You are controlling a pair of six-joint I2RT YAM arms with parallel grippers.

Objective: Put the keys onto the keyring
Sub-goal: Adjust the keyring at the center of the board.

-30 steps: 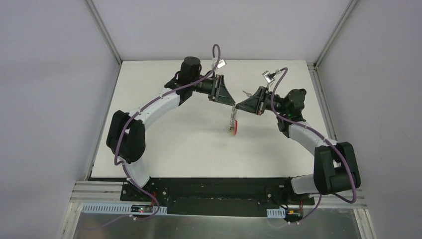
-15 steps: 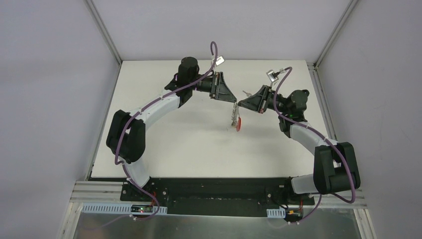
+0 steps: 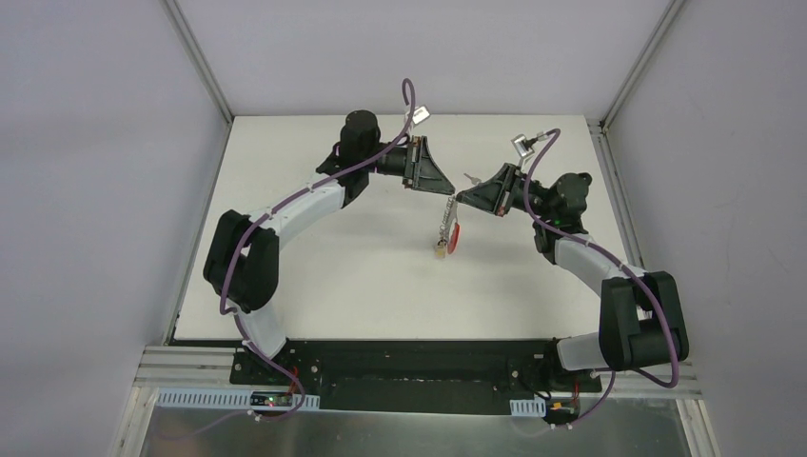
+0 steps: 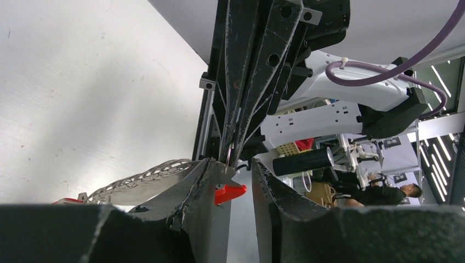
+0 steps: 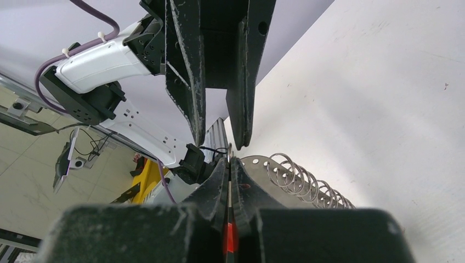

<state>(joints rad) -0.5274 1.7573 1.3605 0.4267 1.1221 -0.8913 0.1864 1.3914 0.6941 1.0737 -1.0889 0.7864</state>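
**A:** Which step is being worked?

**B:** The keyring (image 3: 445, 231) is being held in the air above the table (image 3: 324, 267), hanging down from the spot where the 2 grippers are meeting. It is being pinched near its upper end by the right gripper (image 5: 229, 164), whose jaws are being pressed fully together. Red plastic is being seen between them in the right wrist view, and the row of metal coils (image 5: 299, 181) is being carried just beside them.

**A:** And the left gripper?

**B:** The left gripper (image 4: 236, 164) is being presented tip to tip against the right one. Its jaws are standing partly apart and nothing is being seen between them, so it is being judged empty.

**A:** Keys?

**B:** 1 loose key is being made out on the table. 1 small tan piece (image 3: 440, 252) is being seen at the ring's lower end. Whether it is a tagged key cannot be told.

**A:** Judgement?

**B:** The moment is being read as a steadying or hand-over stage, not as threading. The next move is being judged to call for the left jaws to be lined up on 1 clip or on the ring's free edge and then closed. The alignment is being expected to be fine work, since the tips are nearly touching and the ring is hanging free and is likely to sway.
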